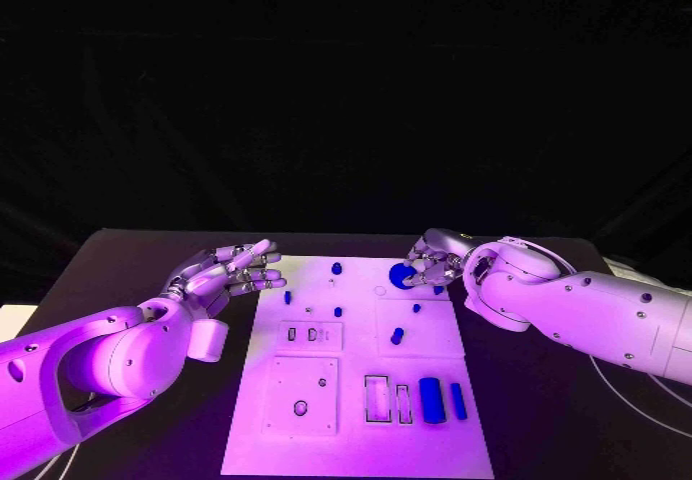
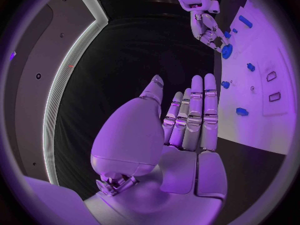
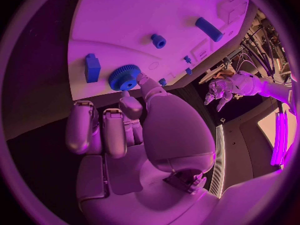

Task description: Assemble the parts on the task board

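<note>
The white task board lies in the middle of the black table. My right hand is over the board's far right corner and pinches a blue gear at its rim; the gear is at the board's surface, and I cannot tell if it touches. The gear also shows under the right hand in the left wrist view. My left hand hovers beside the board's far left corner, fingers straight and apart, holding nothing. Several small blue parts stand on the board.
Two blue cylinders lie at the board's near right, beside two rectangular slots. A square inset with a hole is at the near left. A blue block stands close to the gear. Bare black table surrounds the board.
</note>
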You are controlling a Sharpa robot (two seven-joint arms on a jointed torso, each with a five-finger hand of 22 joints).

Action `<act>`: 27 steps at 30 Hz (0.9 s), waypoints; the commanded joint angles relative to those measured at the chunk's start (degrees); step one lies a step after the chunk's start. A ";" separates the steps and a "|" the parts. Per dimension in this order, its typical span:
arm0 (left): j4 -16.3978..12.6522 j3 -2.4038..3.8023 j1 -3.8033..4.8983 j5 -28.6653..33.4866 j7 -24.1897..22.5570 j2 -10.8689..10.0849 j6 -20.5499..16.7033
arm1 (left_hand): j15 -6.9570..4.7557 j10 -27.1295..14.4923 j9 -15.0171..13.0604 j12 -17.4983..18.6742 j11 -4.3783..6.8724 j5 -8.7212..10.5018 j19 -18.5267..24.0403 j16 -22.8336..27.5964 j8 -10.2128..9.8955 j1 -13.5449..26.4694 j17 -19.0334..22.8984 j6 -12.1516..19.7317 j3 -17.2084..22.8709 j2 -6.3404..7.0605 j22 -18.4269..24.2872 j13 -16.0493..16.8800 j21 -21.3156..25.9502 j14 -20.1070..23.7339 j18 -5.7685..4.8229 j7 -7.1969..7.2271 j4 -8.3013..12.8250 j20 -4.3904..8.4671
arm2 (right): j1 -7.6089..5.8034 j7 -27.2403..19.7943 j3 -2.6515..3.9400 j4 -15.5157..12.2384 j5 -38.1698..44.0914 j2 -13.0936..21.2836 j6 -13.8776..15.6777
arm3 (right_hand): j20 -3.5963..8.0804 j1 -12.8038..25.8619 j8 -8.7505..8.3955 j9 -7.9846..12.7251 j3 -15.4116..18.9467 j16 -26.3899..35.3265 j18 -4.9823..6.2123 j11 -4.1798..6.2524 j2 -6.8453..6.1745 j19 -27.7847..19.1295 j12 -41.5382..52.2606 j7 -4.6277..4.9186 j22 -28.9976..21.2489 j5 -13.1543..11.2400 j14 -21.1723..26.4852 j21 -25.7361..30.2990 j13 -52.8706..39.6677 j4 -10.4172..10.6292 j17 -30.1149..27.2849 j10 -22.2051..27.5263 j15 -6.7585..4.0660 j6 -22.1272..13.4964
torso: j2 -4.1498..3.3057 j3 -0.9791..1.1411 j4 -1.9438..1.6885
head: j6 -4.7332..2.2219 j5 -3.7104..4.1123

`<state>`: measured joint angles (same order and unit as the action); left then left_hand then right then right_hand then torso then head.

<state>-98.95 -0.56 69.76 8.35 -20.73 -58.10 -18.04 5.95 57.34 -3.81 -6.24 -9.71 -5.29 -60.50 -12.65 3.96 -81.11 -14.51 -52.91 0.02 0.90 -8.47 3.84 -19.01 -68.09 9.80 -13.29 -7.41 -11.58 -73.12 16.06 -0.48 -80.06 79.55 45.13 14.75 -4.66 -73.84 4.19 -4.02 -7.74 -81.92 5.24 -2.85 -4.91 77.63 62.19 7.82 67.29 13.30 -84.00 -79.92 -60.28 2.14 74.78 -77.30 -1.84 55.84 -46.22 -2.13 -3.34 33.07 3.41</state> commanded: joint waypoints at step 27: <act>-0.22 0.04 0.12 -0.29 0.27 0.17 1.62 | -0.07 -0.23 -0.06 -0.42 -0.06 -0.27 0.55 -0.04 0.22 -0.57 -0.30 -0.03 0.30 -0.45 -0.09 0.05 -0.17 0.57 0.44 -0.01 0.76 -0.04 | 0.08 3.26 -0.01 1.38 3.97 -2.22 1.89 | -0.53 -1.15 0.10 -0.02 1.54 -2.54 -1.42 -0.35 0.70 1.88 9.40 0.53 4.59 0.00 -4.04 -2.54 -10.98 0.64 4.55 -3.11 0.81 -0.15 | -0.04 0.10 0.03 | 0.32 -0.23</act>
<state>-99.10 -0.56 69.77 8.33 -20.31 -58.03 -17.72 5.75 57.34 -3.80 -6.46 -9.71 -5.29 -60.50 -12.65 3.96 -81.33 -14.76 -52.91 0.35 0.68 -8.47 3.84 -19.01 -67.89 9.79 -13.29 -7.08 -11.58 -73.28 19.10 -0.34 -78.60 82.34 42.85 15.53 -5.20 -74.52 4.20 -3.99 -6.48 -84.26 4.38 -3.23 -4.23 79.26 71.37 8.23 71.74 13.30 -83.91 -82.12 -71.03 2.77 74.93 -80.16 -1.33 55.41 -46.27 -2.03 -3.32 33.48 3.21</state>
